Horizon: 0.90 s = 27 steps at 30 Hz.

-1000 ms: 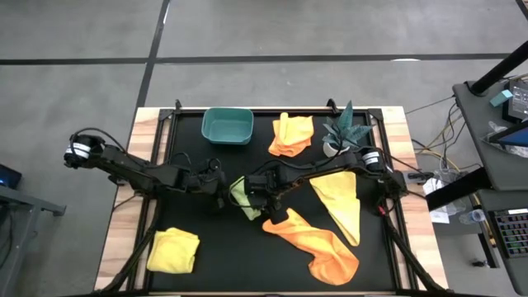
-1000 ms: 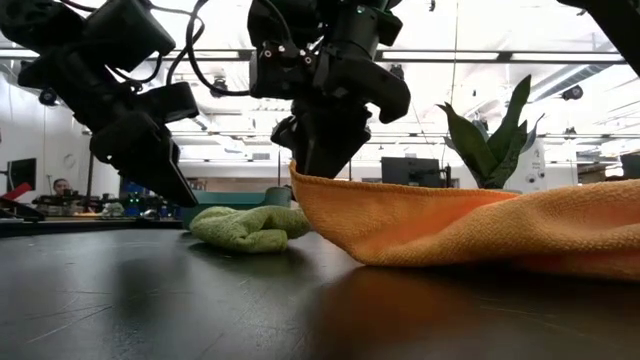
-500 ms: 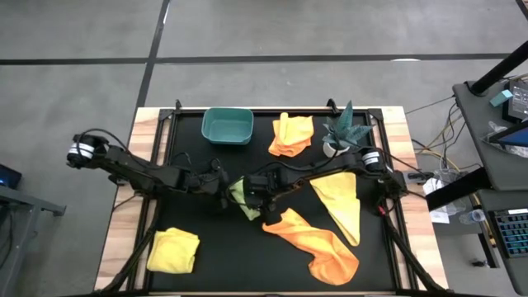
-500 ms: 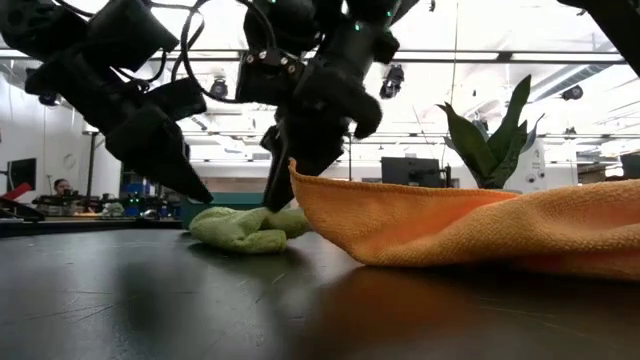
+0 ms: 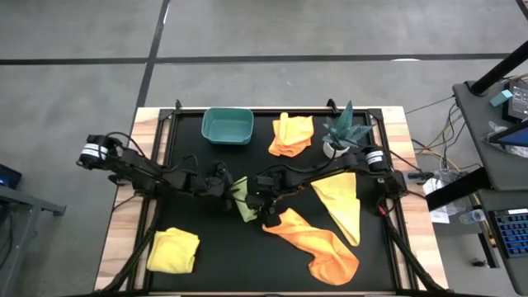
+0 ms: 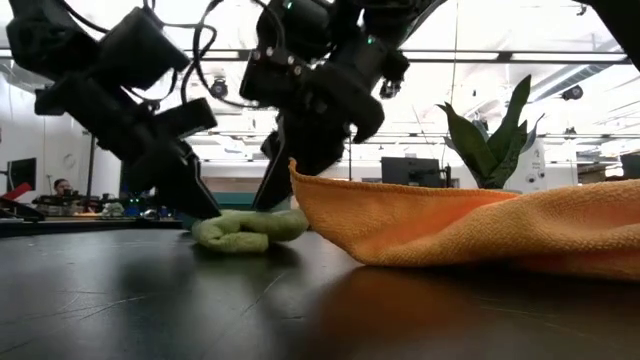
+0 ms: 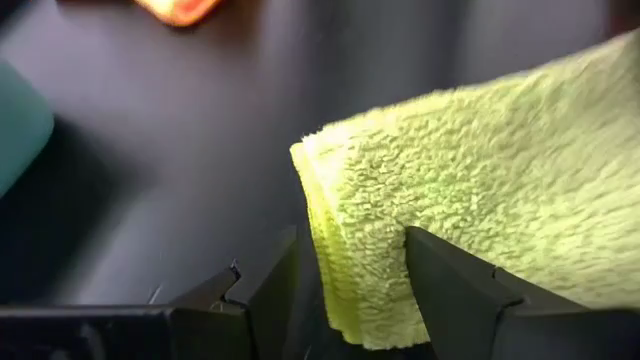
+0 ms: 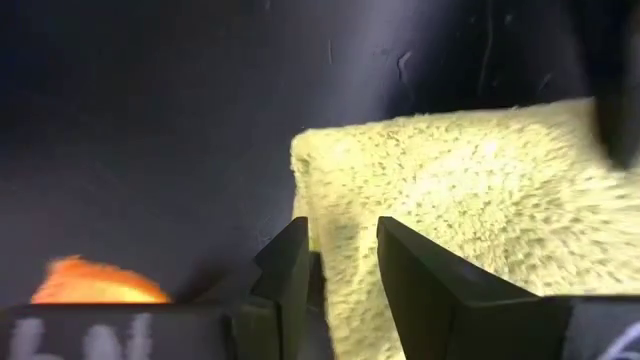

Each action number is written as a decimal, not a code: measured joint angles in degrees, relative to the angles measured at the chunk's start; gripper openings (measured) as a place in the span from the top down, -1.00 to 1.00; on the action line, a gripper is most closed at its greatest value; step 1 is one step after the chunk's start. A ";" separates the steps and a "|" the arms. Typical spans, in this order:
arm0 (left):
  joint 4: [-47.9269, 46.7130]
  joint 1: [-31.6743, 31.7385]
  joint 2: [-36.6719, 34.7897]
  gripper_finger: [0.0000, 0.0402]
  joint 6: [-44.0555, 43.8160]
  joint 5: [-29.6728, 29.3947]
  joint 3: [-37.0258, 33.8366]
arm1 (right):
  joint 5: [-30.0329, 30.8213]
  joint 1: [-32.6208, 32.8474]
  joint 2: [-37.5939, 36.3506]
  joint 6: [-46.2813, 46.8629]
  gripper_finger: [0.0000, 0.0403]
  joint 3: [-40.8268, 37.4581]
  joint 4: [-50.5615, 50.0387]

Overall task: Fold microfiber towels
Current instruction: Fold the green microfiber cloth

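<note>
While both arms converge mid-counter (image 5: 206, 239), lime green towel (image 5: 241, 200) lies bunched between them. Left hand (image 5: 227, 188) at towel's left edge, fingers parted, edge between them. Right hand (image 5: 262, 198) at opposite edge, fingers astride the cloth, narrower gap. Firm grip by either: cannot tell. Both equally near.

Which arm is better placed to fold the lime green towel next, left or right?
Neither clearly; probably both together. The left gripper straddles one edge of the lime green towel, and the right gripper straddles another edge, both with fingers apart. Each already reaches it at mid-table.
</note>
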 joint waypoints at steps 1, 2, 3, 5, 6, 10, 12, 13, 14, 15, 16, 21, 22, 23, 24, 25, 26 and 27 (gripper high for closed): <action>0.02 0.00 0.46 0.14 -0.02 -0.02 0.00 | 0.47 0.00 -0.71 -0.58 0.45 0.00 -0.78; -0.20 0.00 0.78 0.14 -0.04 -0.06 0.06 | 1.85 0.02 -1.31 -1.22 0.45 -0.02 -1.77; -0.89 0.00 0.85 0.14 -0.06 -0.06 0.13 | 3.60 0.02 -2.09 -1.73 0.45 -0.10 -2.95; -3.40 0.00 0.37 0.14 -1.20 -0.11 0.30 | 6.96 -0.02 -3.38 -2.29 0.45 -0.20 -5.79; -4.98 0.00 -0.02 0.14 -2.03 -0.22 0.36 | 8.31 -0.10 -4.22 -2.26 0.45 -0.24 -6.86; -12.86 0.05 -3.09 0.14 -7.86 -0.56 0.26 | 11.89 -0.72 -7.10 1.17 0.45 -1.03 -8.37; -16.81 0.11 -4.59 0.14 -12.22 -1.70 0.22 | 13.91 -1.34 -7.81 3.98 0.45 -1.55 -7.88; -17.97 0.11 -5.28 0.14 -14.14 -2.09 0.15 | 14.88 -1.76 -7.90 5.05 0.45 -1.90 -7.65; -18.67 0.13 -5.90 0.14 -16.00 -2.17 0.03 | 15.13 -2.26 -7.91 5.68 0.45 -2.42 -7.61; -18.88 0.11 -6.45 0.14 -17.82 -2.17 -0.02 | 15.09 -2.67 -7.91 6.19 0.45 -3.24 -7.05; -18.88 0.11 -6.87 0.14 -19.52 -1.93 -0.02 | 15.10 -3.10 -7.91 6.75 0.45 -4.35 -5.44; -18.49 -0.65 -7.82 0.14 -26.02 4.20 -0.02 | 13.53 -3.78 -7.87 10.37 0.45 -11.65 6.50; -18.52 -0.98 -7.80 0.14 -27.03 4.81 -0.02 | 12.60 -3.90 -7.82 11.12 0.45 -12.97 9.06; -18.47 -1.37 -7.79 0.14 -27.95 5.00 -0.02 | 11.46 -3.90 -7.79 12.38 0.45 -14.13 11.91; -18.16 -1.71 -7.63 0.14 -28.45 5.07 -0.02 | 10.04 -3.96 -7.78 13.98 0.45 -15.03 14.57; -17.95 -2.00 -7.49 0.14 -28.55 5.12 -0.02 | 8.54 -4.03 -7.78 15.34 0.45 -15.81 16.92; -17.76 -2.24 -7.47 0.14 -28.57 5.12 -0.02 | 7.07 -4.04 -7.80 16.55 0.45 -16.56 18.93; -17.25 -2.32 -7.47 0.14 -28.57 5.12 -0.02 | 6.01 -4.04 -7.82 17.75 0.45 -17.20 20.43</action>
